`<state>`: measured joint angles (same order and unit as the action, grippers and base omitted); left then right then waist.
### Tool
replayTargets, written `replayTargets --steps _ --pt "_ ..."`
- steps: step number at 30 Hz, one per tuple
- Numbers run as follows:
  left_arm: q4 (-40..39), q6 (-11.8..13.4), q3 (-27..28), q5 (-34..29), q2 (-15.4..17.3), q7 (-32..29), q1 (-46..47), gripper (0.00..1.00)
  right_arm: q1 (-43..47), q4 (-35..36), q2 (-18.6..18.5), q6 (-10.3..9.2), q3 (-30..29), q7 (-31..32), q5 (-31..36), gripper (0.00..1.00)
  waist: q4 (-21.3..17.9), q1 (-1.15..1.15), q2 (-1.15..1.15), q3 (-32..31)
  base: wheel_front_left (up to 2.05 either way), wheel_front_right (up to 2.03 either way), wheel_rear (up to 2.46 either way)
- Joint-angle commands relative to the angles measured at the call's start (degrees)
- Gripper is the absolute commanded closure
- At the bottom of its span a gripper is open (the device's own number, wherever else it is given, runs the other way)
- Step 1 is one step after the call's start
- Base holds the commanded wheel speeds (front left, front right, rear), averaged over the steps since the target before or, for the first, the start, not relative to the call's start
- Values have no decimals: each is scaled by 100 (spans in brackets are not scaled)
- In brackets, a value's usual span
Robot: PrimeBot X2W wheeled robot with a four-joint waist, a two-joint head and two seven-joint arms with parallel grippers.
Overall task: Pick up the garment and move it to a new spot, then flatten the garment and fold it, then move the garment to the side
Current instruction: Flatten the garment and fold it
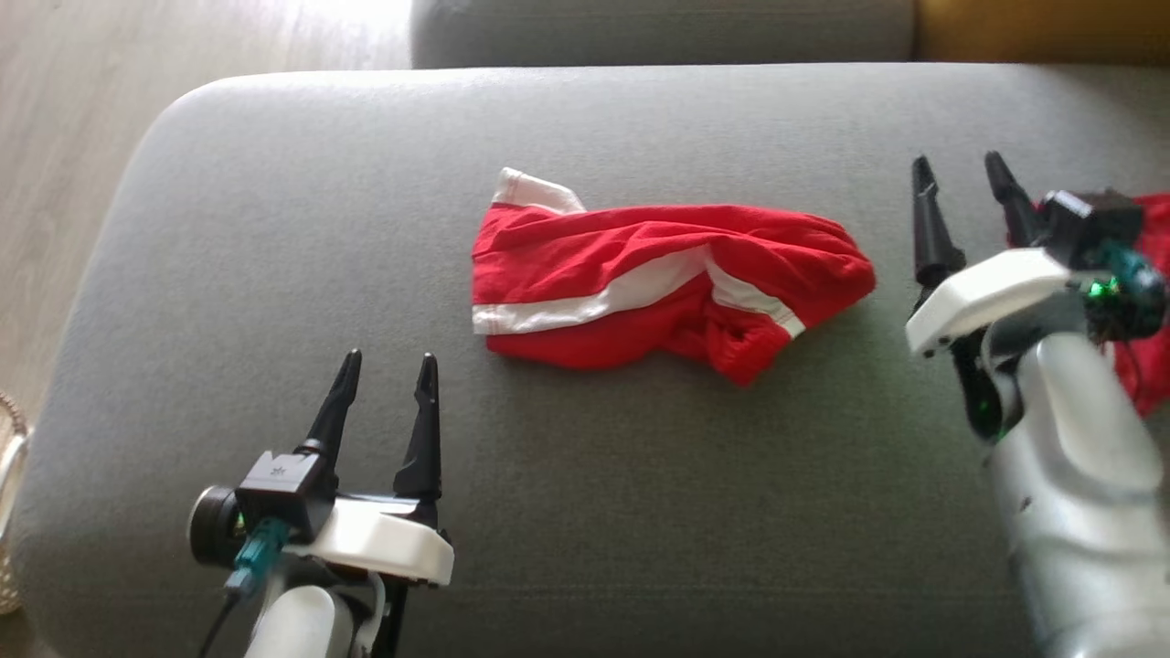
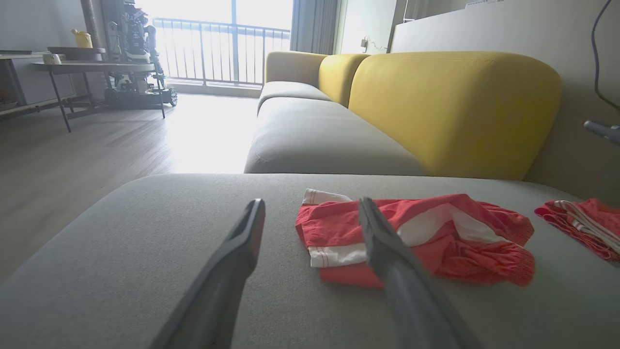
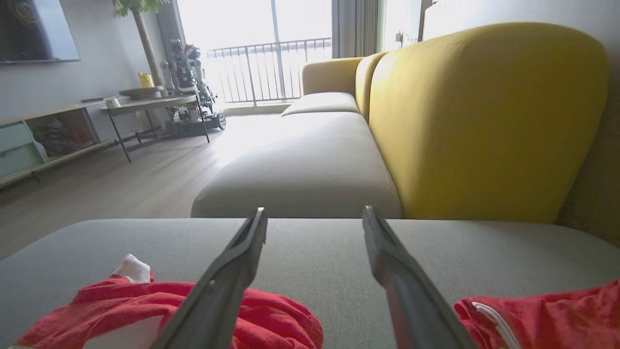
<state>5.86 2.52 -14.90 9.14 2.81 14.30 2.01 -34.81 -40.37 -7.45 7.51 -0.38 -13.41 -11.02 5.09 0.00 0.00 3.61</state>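
Altogether two red pieces lie on the grey seat cushion (image 1: 274,228): the white-striped garment (image 1: 658,288) crumpled at its middle, and a second red garment (image 1: 1154,366) at the right edge, well apart. Two grippers hover over the cushion: the left gripper (image 1: 389,359) near and left of the garment, the right gripper (image 1: 958,163) between the two pieces. Both have their jaws spread wide and hold nothing. The left wrist view adds a yellow backrest (image 2: 450,111) and a far table (image 2: 97,68).

Crumpled red-and-white garment (image 1: 640,251) on grey cushion (image 1: 320,228)
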Motion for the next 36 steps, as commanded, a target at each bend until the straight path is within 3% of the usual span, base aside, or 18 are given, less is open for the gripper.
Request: replayTargets --steps 1,6,7,10,19,36 --pt "-210 0 209 -50 7 70 282 0 233 478 103 -2 69 -80 54 0 -90 0 0 -19 0 0 0" --pt "-197 -11 206 -20 7 70 309 0 1166 1826 311 -2 2 -112 95 0 -268 0 0 -34 0 0 0" --pt "-180 -8 226 17 7 70 344 0 1808 2702 411 -2 -37 -119 169 0 -346 0 0 -28 0 0 0" --pt "-175 -2 241 67 7 70 359 0 2193 3119 438 -2 -27 -128 346 0 -372 0 0 -16 0 0 0" --pt "-134 10 282 159 7 70 264 0 2709 3510 456 -2 28 -144 221 0 -412 0 0 -57 0 0 0" --pt "-83 42 329 183 7 70 319 0 2730 3680 457 -2 231 -158 242 0 -673 0 0 229 0 0 0"
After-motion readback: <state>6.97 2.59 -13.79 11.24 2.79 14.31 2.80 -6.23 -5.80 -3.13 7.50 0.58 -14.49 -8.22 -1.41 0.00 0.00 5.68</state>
